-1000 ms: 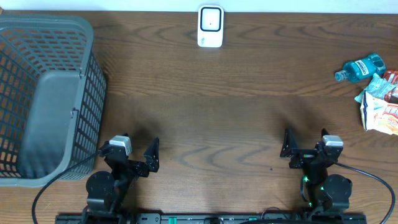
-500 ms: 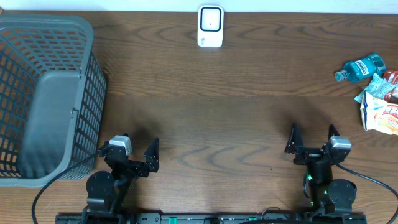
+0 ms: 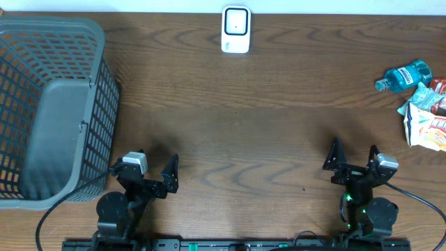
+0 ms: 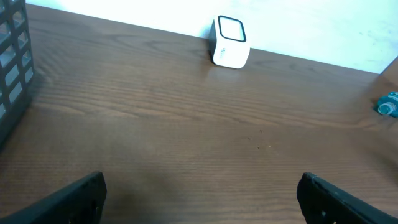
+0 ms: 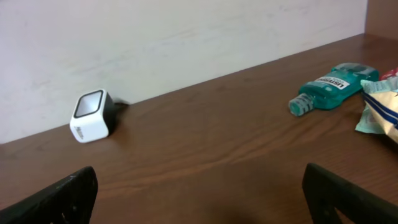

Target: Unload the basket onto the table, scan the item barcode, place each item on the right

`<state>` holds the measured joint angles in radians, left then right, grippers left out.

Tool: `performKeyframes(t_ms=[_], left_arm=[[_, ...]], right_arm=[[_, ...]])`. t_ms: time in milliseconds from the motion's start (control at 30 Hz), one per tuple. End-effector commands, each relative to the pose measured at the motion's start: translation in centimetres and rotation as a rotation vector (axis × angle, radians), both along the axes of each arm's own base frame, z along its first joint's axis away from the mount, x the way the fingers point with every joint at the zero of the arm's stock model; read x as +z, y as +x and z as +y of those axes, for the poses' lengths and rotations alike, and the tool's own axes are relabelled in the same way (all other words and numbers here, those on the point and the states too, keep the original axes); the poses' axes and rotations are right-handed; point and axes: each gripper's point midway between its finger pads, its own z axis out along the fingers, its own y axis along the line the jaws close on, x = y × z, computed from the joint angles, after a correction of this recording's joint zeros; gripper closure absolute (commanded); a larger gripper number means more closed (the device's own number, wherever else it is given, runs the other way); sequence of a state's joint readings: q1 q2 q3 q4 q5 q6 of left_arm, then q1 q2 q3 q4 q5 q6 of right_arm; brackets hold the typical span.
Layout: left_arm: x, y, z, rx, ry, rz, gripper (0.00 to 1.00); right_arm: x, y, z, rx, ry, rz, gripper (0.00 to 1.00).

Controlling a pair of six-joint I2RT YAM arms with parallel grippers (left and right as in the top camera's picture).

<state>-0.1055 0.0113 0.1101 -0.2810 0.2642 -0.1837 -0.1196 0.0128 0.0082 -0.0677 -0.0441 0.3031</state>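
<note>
The teal mouthwash bottle (image 3: 405,75) lies on its side at the far right of the worktop (image 3: 230,125), cap turned toward the middle, close to the right edge. Just beside it on the near side sits a crumpled snack bag (image 3: 426,122), and a red packet (image 3: 439,85) is cut off by the right border of the overhead view. The white scanner (image 3: 235,29) stands at the back edge against the wall (image 5: 186,37), about midway along, well apart from the bottle. A wide stretch of bare wood runs between the scanner, the items and the near edge. The grey mesh basket (image 3: 104,104) fills the left end, its side wall near the left hand (image 3: 155,167). That hand sits at the near edge with its fingers spread wide, holding nothing. The right hand (image 3: 354,155), also at the near edge, is likewise spread wide and grips nothing, well short of the bottle.
</note>
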Motion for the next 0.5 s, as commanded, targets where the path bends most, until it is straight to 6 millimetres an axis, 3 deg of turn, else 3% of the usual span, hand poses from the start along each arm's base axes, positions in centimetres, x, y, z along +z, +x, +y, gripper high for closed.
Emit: performKeyframes(t_ms=[0, 467], left_arm=[[-1.12, -0.18, -0.14, -0.009, -0.002, 0.033, 0.02], [-1.12, -0.18, -0.14, -0.009, -0.002, 0.033, 0.02]], right_arm=[[-0.03, -0.05, -0.29, -0.016, 0.017, -0.003, 0.01], [-0.08, -0.10, -0.73, -0.037, -0.049, 0.005, 0.01]])
